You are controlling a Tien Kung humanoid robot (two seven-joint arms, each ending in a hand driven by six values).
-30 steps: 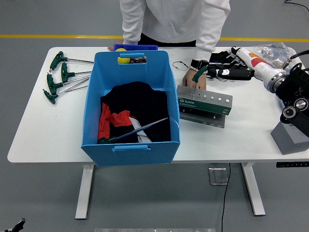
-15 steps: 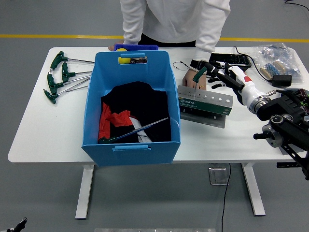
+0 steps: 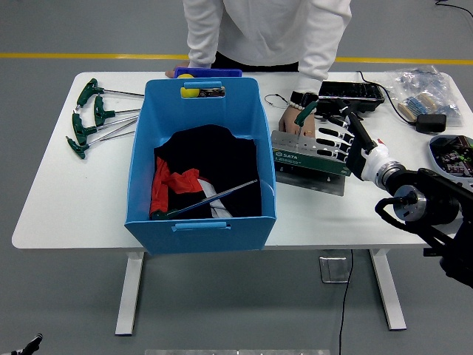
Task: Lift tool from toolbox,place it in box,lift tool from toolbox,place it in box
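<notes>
A grey-green tool stand (image 3: 294, 156) lies on the table right of the blue box (image 3: 140, 155). One green-handled tool (image 3: 306, 111) stands in its left end, and a person's hand (image 3: 293, 124) steadies the stand behind that tool. My right hand (image 3: 332, 137) hovers over the stand's right half, fingers spread and holding nothing. Inside the blue box a long green-handled tool (image 3: 214, 197) lies across black and red cloth. Only the tip of the left hand is in view, at the bottom left corner.
Several green T-handle tools (image 3: 92, 118) lie at the table's left end. A black tray (image 3: 353, 90), a plastic bag (image 3: 417, 80) and a round board (image 3: 452, 146) sit at the right. A yellow object (image 3: 191, 92) is at the box's far end.
My right arm has swung in from the table's far right, leftward and lower, bringing the hand over the tool stand. The person's hand has stayed on the stand, behind the green-handled tool.
</notes>
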